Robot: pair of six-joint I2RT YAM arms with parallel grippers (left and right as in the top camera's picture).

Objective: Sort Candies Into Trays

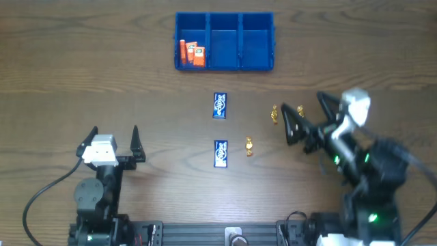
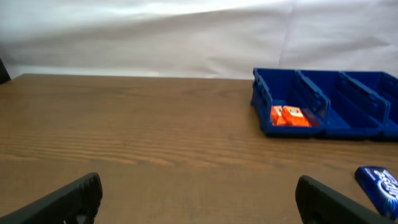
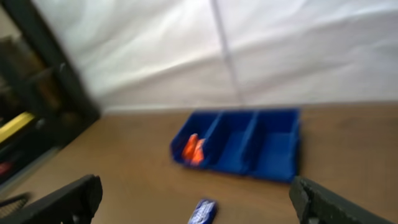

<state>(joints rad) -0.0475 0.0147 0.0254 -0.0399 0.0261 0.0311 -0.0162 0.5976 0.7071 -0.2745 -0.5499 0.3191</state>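
Right claw (image 1: 307, 115) released, fingers spread wide, raised above the right side of the worktop (image 1: 82, 82); left claw (image 1: 113, 138) likewise released, low at near left, well apart from every loose piece. Tray (image 1: 224, 67) at far centre, three compartments side by side, orange candies (image 1: 192, 53) in its left one. Loose between tray and arms: far blue candy (image 1: 219, 105) and near blue candy (image 1: 220, 153), one beyond the other, each with its long axis running near-to-far; near gold candy (image 1: 249, 145) just right of the near blue one; middle gold candy (image 1: 274, 113) and right gold candy (image 1: 300, 109) farther out, close by the right claw's fingers as seen from above. That claw is lifted, so the spot beneath it probably lies nearer than it looks. Its wrist view has a blue candy lying ahead, centred between the fingers, with the tray beyond; which of the two, cannot tell. Judgement: right arm is the nearer to all the loose candies, which lie to the left of its claw; a reach left and down looks the likely call
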